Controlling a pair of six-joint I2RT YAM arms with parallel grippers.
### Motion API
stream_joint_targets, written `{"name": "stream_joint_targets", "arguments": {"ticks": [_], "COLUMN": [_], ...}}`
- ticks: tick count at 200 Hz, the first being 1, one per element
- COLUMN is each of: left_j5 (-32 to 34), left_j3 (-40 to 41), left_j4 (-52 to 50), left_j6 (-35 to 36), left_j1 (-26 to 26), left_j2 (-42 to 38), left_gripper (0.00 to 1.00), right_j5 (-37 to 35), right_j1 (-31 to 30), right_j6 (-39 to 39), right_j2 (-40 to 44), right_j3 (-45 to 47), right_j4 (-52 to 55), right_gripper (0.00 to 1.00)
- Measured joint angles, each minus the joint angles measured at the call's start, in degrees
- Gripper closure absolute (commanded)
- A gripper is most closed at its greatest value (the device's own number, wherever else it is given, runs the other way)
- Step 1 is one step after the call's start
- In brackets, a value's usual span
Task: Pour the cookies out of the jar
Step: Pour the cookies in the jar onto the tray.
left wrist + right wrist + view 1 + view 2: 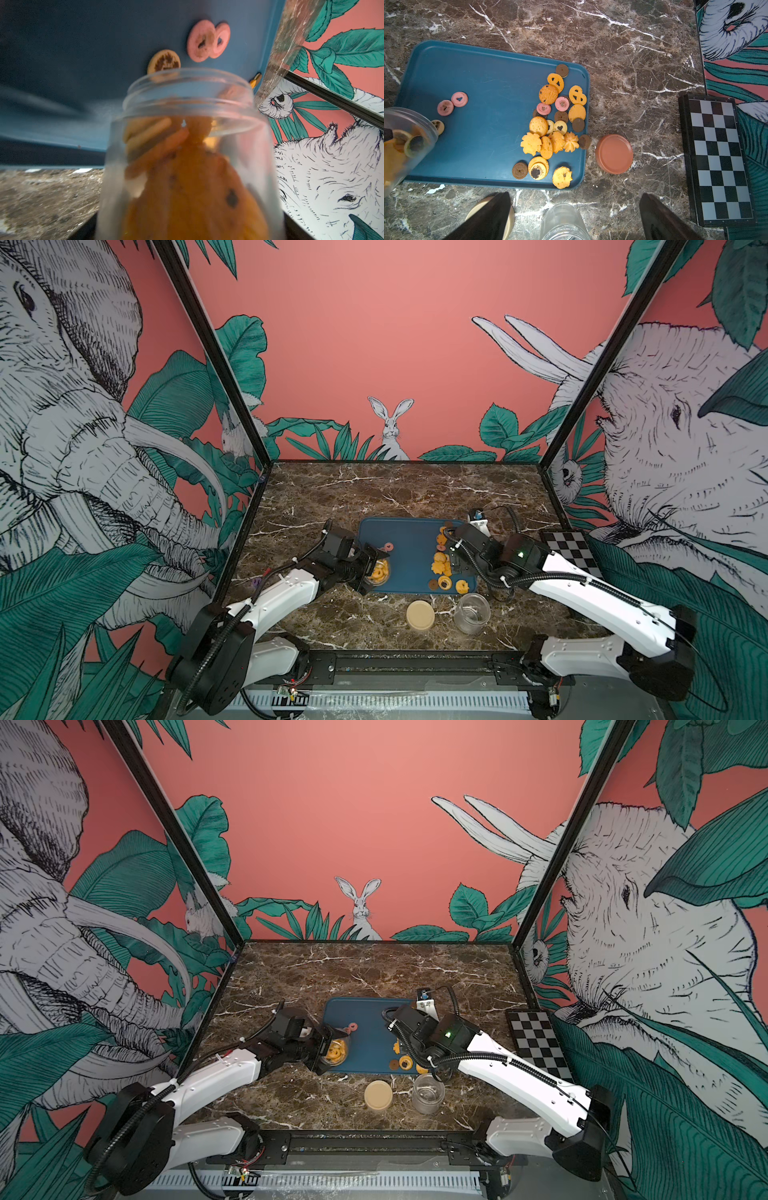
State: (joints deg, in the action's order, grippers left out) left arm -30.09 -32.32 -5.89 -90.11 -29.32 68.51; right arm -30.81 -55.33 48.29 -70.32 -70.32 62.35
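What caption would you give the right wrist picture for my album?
Cookies heaped on a blue tray while a tilted jar at its edge holds more.

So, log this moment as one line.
left gripper: holds cookie jar tilted over blue tray | right gripper: open, empty | cookies: part on tray, rest in jar

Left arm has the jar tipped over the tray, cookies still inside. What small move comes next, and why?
Likely tip the jar a little steeper in the left gripper: its mouth already faces the blue tray, yet most cookies sit packed inside and only a few lie on the tray near it.
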Motion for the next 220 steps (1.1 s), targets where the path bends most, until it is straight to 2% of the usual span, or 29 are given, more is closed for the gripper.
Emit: {"name": "stream_joint_targets", "arguments": {"ticks": [29, 56, 77, 97, 123, 159, 220], "left_j5": [-0.3, 0.3, 0.8, 2.4, 5.0, 15.7, 31.7], "left_j3": [0.7, -4.7, -11.2, -18.8, -23.1, -31.1, -41.9], "left_j4": [2.3, -7.5, -14.5, -22.6, -30.6, -45.2, -53.8], "left_j6": [-0.2, 6.7, 16.1, 27.5, 39.9, 54.8, 70.0], "left_j1": [1.4, 1.0, 1.8, 2.1, 1.8, -3.3, -11.2], "left_j2": [0.4, 0.2, 1.3, 6.1, 11.1, 16.1, 22.7], "left_gripper": [1.00, 1.00, 1.00, 1.00, 1.00, 1.00, 1.00], "right_j5": [0.1, 0.3, 0.7, 0.9, 1.2, 1.7, 2.6], "right_j1": [0.5, 0.7, 0.9, 1.0, 1.3, 1.7, 1.7], "right_j6": [0.0, 0.1, 0.2, 0.2, 0.3, 0.6, 1.0], "right_j2": [0.0, 0.0, 0.0, 0.0, 0.3, 1.9, 2.6], "right_j3": [0.0, 0.0, 0.0, 0.0, 0.0, 0.0, 0.0], "right_j4": [0.0, 0.0, 0.0, 0.0, 0.0, -0.7, -1.8], "right_gripper": [0.01, 0.01, 0.01, 0.01, 0.01, 0.02, 0.02]}}
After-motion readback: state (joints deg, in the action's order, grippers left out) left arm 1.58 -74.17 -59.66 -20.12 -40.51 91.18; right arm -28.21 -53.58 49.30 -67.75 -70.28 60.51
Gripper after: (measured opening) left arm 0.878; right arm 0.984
